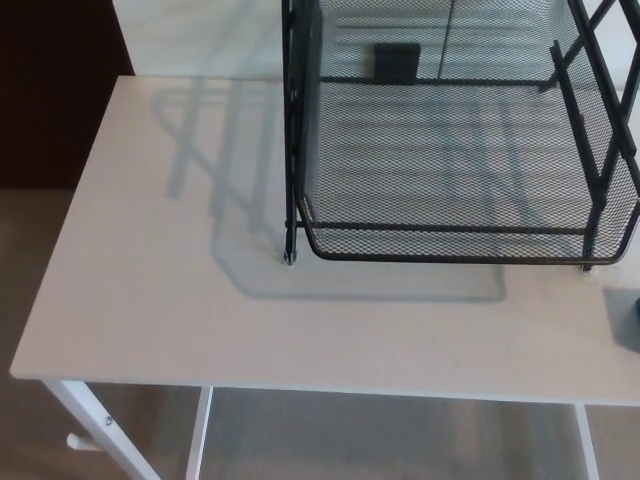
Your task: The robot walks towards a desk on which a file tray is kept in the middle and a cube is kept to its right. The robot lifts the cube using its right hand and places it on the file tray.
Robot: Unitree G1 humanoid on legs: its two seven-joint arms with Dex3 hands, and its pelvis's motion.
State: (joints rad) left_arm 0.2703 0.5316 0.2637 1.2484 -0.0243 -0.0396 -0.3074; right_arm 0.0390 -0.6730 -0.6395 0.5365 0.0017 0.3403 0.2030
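Observation:
A black wire-mesh file tray (pixel 450 245) stands on the white desk (pixel 170 270), filling the upper right of the head view. Its lower shelf is bare mesh. At the right picture edge, just below the tray's front corner, a small dark shape (pixel 630 320) shows on the desk; it is cut off by the frame and I cannot tell if it is the cube. Neither of my hands shows.
The desk's front edge runs along the bottom, with white legs (pixel 95 420) below it and beige floor beyond. A dark object (pixel 397 62) shows behind the mesh at the back. The tray's shadow falls on the desk's left half.

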